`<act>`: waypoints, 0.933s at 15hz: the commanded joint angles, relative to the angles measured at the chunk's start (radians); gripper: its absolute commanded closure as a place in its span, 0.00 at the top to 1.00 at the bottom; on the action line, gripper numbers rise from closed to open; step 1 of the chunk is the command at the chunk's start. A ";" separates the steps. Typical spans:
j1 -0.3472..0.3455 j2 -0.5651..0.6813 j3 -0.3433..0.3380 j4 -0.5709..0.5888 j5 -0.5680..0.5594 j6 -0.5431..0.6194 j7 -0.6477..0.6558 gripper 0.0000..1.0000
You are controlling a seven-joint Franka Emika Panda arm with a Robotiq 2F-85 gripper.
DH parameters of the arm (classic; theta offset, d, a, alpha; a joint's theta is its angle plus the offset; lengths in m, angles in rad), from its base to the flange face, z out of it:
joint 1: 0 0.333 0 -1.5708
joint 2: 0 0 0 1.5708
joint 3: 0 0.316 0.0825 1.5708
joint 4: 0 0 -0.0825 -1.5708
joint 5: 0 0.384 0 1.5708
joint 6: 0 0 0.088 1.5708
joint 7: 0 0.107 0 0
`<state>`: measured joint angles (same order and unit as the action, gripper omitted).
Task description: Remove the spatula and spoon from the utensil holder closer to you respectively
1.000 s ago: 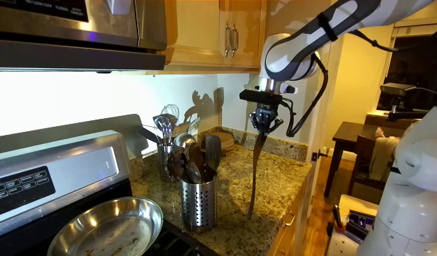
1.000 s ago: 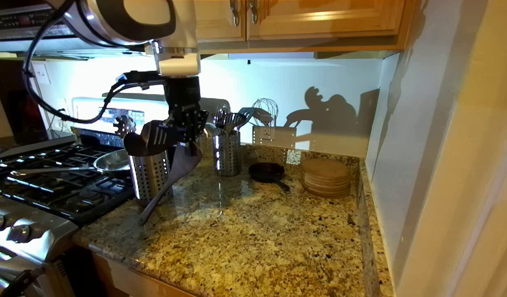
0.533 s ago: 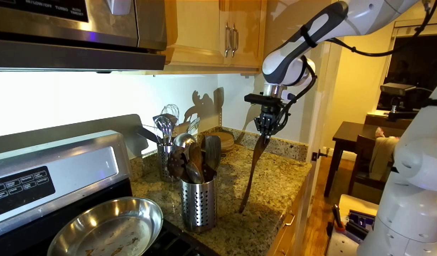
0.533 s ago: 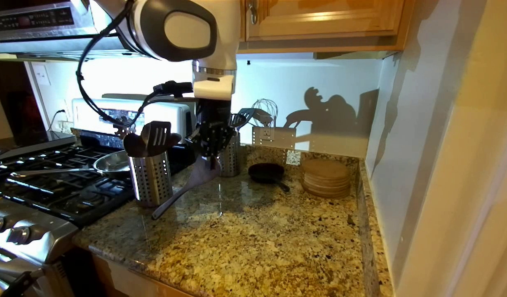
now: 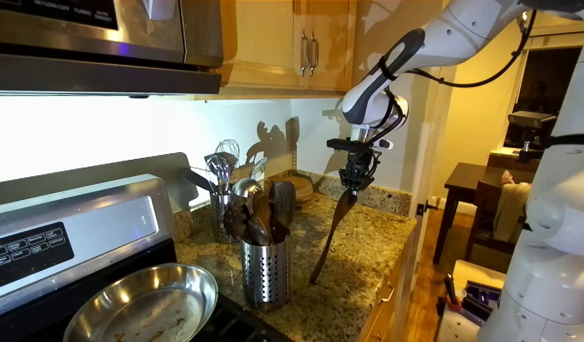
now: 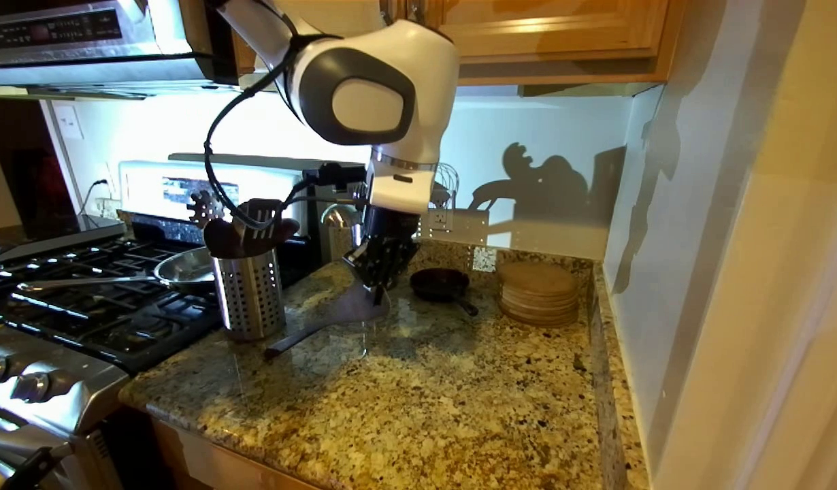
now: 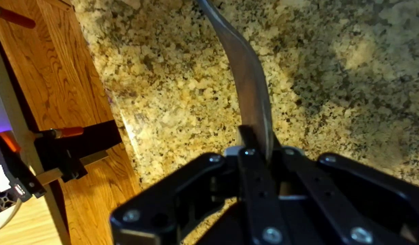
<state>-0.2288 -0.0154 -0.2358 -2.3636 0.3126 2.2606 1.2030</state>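
My gripper [image 5: 353, 191] is shut on the broad head of the dark brown spatula [image 5: 337, 221]. In the wrist view the spatula [image 7: 248, 78] runs up from between the fingertips [image 7: 259, 143]. Its handle slants down toward the holder, its end low over the counter in an exterior view [image 6: 354, 309]; I cannot tell if it touches. The silver perforated utensil holder [image 5: 266, 273] stands upright near the stove, apart from the gripper. It also shows in an exterior view [image 6: 250, 292]. It holds several dark utensils, including a rounded head that looks like the spoon [image 6: 221, 238].
A steel pan [image 5: 168, 304] sits on the stove. Another holder [image 5: 220, 213] with silver utensils stands behind. A small black skillet [image 6: 439, 284] and a stack of round boards [image 6: 537, 292] lie near the back wall. Cabinets [image 5: 282, 47] hang above the counter [image 6: 425, 408].
My gripper has moved lower and farther from the near holder, carrying the spatula. The spatula has tilted from hanging steeply to a flatter slant. The holder and its utensils look unchanged.
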 commanded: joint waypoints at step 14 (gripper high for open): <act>-0.001 0.268 -0.031 0.083 0.041 0.061 -0.006 0.64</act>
<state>-0.2393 0.2573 -0.2556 -2.2708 0.3619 2.2908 1.1768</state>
